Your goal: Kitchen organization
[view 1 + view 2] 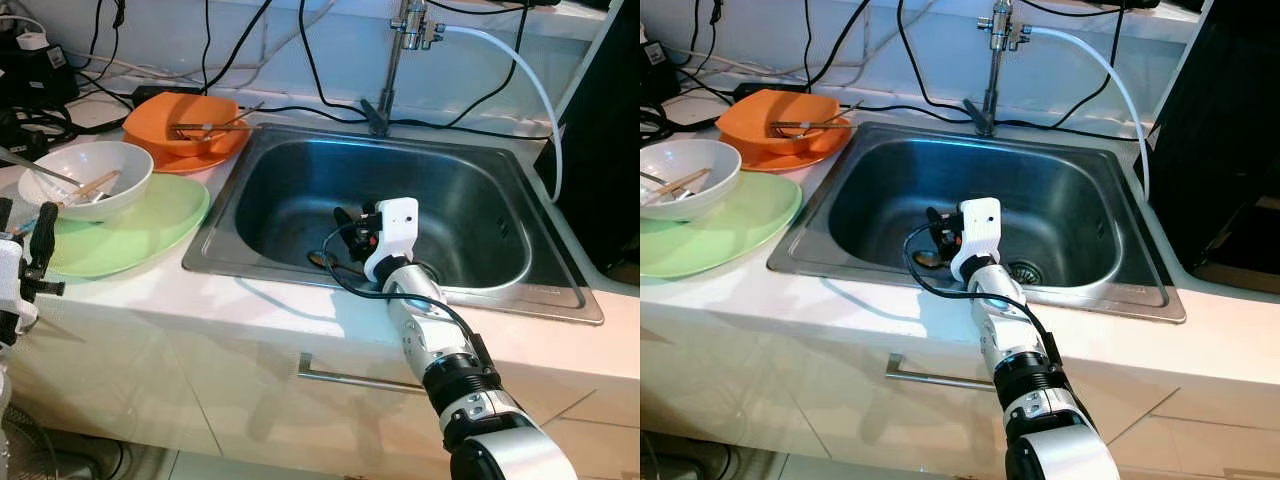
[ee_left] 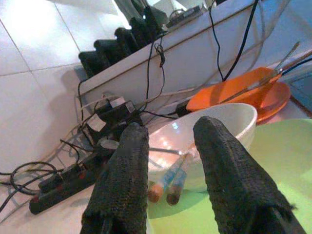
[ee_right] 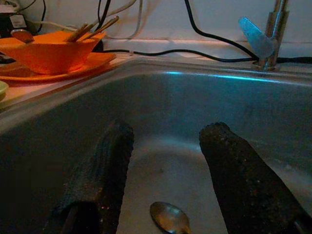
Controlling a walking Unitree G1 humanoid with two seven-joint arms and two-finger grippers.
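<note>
**Down in the basin: right gripper over a spoon, nothing held**

Item 1, right gripper (image 1: 348,232). Reaches over the front rim into the steel sink (image 1: 300,150), fingers spread wide apart with a clear gap between them. Holds nothing. In the right wrist view the spoon (image 3: 169,218) lies flat on the sink floor between and a little ahead of the two fingers; I cannot tell whether either tip touches the steel.

Risks, as I judge them:
- Spoon is thin, smooth and flat on a hard, possibly wet bottom. Closing from this height could pinch air or skate the bowl away toward the drain (image 1: 1023,271).
- Pressing lower to get under it could jam the fingertips against the basin floor.
- My forearm crosses the front rim closely; a steeper angle may bring it into contact with the edge.
- Faucet (image 1: 388,80) and the cables (image 1: 320,105) along the back ledge stand well apart from the gripper; little concern for now.

Item 2, left gripper (image 2: 168,165). Hangs beside the counter, fingers parted, empty, aimed toward the white bowl (image 1: 88,178) holding chopsticks and utensils.

Item 3, surrounding ware. White bowl sits on the green plate (image 1: 150,235). Beyond it, an orange bowl (image 1: 190,122) on an orange plate, with utensils laid across. Power strips and cords behind; a careless left-arm swing could snag these or tip the bowl.
</note>
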